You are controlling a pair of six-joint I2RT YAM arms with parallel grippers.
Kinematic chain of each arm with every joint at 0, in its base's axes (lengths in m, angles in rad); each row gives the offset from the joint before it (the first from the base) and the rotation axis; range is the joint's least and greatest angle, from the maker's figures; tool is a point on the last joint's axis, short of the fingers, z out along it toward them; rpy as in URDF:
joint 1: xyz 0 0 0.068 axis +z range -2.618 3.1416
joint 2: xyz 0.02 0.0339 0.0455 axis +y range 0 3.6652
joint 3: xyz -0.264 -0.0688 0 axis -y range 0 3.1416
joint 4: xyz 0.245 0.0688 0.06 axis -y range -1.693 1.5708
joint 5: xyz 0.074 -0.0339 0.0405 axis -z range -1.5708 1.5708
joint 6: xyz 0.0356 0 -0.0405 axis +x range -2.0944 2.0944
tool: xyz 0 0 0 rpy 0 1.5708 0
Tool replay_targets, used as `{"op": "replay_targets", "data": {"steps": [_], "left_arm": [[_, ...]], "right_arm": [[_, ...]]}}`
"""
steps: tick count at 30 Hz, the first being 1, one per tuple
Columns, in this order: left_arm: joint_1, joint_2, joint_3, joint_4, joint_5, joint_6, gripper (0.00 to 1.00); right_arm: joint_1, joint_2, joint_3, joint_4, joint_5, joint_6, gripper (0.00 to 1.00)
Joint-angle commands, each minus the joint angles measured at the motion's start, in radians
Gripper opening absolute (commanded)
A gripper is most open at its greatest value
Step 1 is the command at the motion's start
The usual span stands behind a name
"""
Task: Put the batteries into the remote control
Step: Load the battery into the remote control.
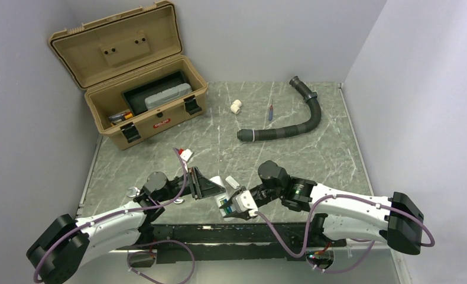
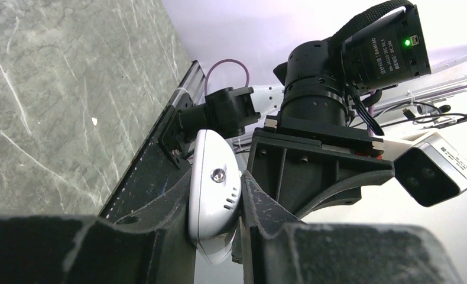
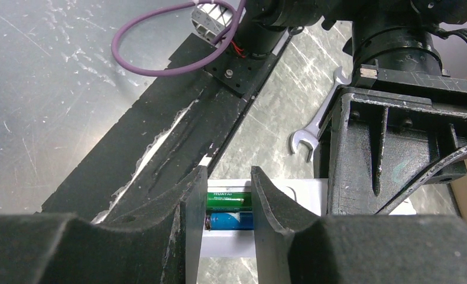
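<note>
1. The remote control (image 2: 210, 207) sits between the two arms near the near edge of the counter (image 1: 219, 130); the left pincer (image 2: 216, 180) holds it, clamped tight across its rounded white shell.
2. The right pincer (image 3: 228, 183) stands narrow, its fingers (image 3: 187, 213) flanking the remote's open bay; the green battery (image 3: 228, 200) and the blue battery (image 3: 232, 222) lie in that bay side by side; I cannot tell whether the pads press on anything.
3. Handling, as I judge it: the remote is light, stiff and smooth, so it could twist in a clamp; the best hold is across the shell, well away from the bay, as the left pincer has it.
4. The batteries look small, hard and round, so they are likely to roll or pop out under a spring; a push on the barrel seems safer than a pinch on the ends.
5. Both batteries point the same way and lie parallel; their long axes run across the right pincer's gap, from one finger to the other.
6. In the left wrist view the remote's long axis runs roughly along the left fingers; a screw and small slots face the camera, so this looks like a side away from the open bay.
7. A wrench (image 3: 314, 127) lies on the counter beyond the remote.
</note>
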Motion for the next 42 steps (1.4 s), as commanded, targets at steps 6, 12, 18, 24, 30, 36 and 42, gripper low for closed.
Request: {"op": "replay_targets", "data": {"steps": [6,12,18,24,30,36,42], "left_arm": [[-0.023,-0.029,0.029,0.095,0.101,-0.022,0.00],[-0.025,-0.036,0.033,0.087,0.104,-0.018,0.00],[-0.026,-0.045,0.038,0.074,0.104,-0.016,0.00],[-0.028,-0.048,0.043,0.070,0.102,-0.016,0.00],[-0.028,-0.050,0.052,0.064,0.107,-0.013,0.00],[-0.028,-0.048,0.052,0.066,0.108,-0.013,0.00],[-0.029,-0.041,0.051,0.053,0.099,-0.005,0.00]], "right_arm": [[-0.045,0.032,0.029,0.010,0.016,-0.030,0.30],[-0.056,0.046,0.025,0.016,-0.005,-0.014,0.27],[-0.064,0.069,0.019,0.034,-0.020,0.017,0.23],[-0.072,0.094,0.020,0.039,-0.024,0.052,0.21],[-0.080,0.096,0.006,0.052,-0.019,0.078,0.18],[-0.088,0.103,-0.003,0.066,-0.029,0.083,0.17],[-0.091,0.109,0.001,0.070,-0.048,0.086,0.16]]}}
